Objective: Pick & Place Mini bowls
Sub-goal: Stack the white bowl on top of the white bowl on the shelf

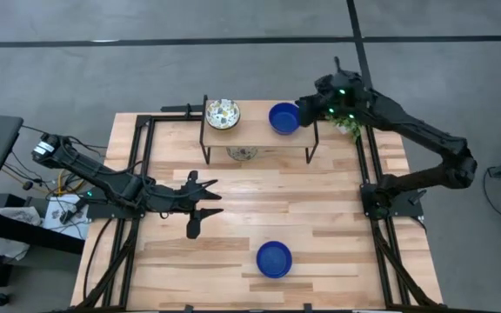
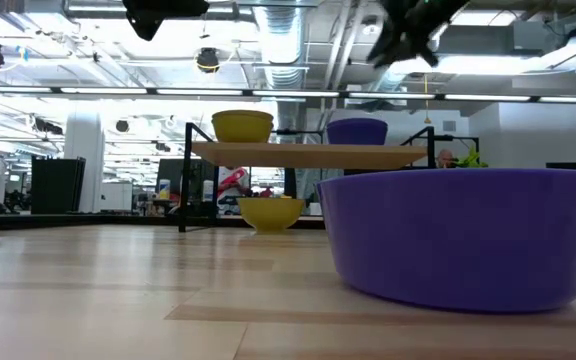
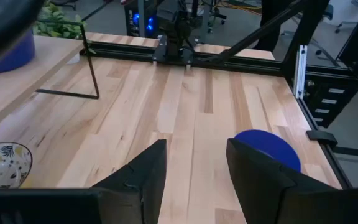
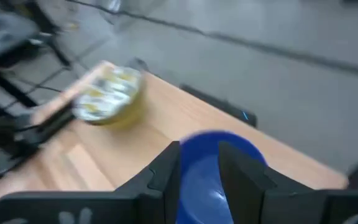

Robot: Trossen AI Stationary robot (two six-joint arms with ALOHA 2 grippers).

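The right gripper [image 4: 197,163] stands slightly open over the rim of the blue bowl [image 1: 283,118] at the shelf's [image 1: 259,137] right end, gripping nothing.

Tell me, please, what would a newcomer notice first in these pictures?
Probably the small wooden shelf at the table's far edge, carrying a patterned bowl and a blue bowl, with the right gripper over the blue one. Another blue bowl sits alone near the front edge, and the left gripper hangs open mid-table.

Two bowls [image 1: 223,114] on the shelf [image 1: 255,137], one seemingly beneath, another [image 1: 274,259] on the table's [image 1: 337,226] near edge.
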